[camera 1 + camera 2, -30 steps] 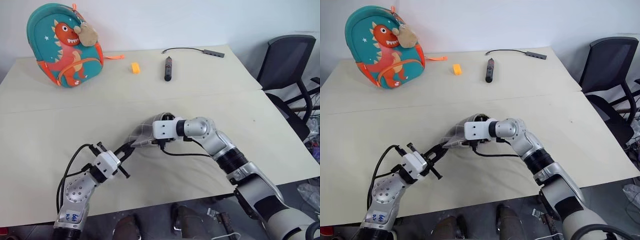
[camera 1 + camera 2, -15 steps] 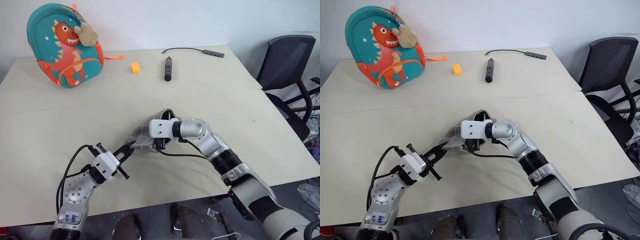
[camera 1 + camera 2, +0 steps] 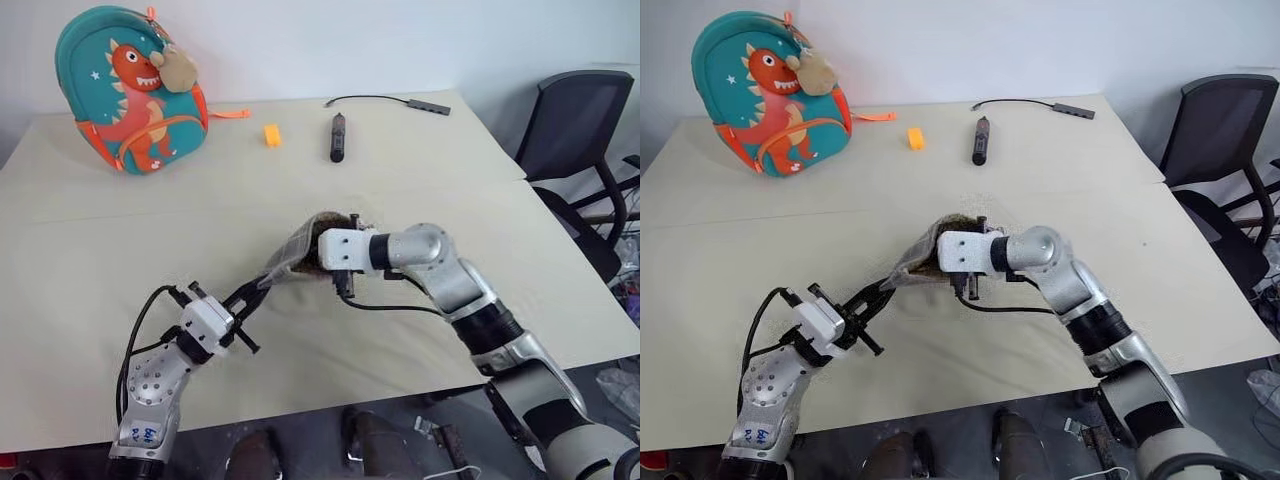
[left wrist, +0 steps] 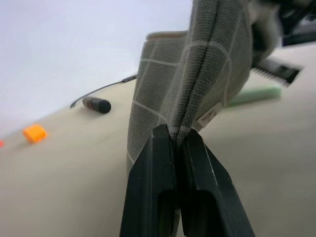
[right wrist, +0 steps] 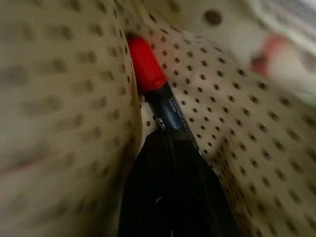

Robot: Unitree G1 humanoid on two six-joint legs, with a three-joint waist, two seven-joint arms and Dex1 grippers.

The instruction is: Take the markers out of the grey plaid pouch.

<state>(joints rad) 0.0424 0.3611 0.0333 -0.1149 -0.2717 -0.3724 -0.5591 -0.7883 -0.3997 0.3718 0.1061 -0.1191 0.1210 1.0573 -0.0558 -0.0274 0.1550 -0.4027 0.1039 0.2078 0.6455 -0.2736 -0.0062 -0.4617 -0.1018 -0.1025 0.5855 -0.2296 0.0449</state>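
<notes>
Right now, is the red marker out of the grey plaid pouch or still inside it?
Still inside. In the right wrist view the red marker, at the tips of the right gripper, is surrounded by the grey plaid pouch's tan dotted lining.

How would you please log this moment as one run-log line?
left gripper: shut on grey plaid pouch | right gripper: inside pouch, shut, empty, at red marker | green highlighter: on table

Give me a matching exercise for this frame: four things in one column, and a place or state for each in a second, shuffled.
Things:
1. grey pouch
2. red marker
3. green highlighter
4. backpack

Places or states:
A. lying on the table beside the pouch
B. standing at the table's far left corner
C. pinched at one end by the left gripper
D. inside the dotted lining, at the tips of the right gripper

Pairs: 1-C, 2-D, 3-A, 4-B
</notes>
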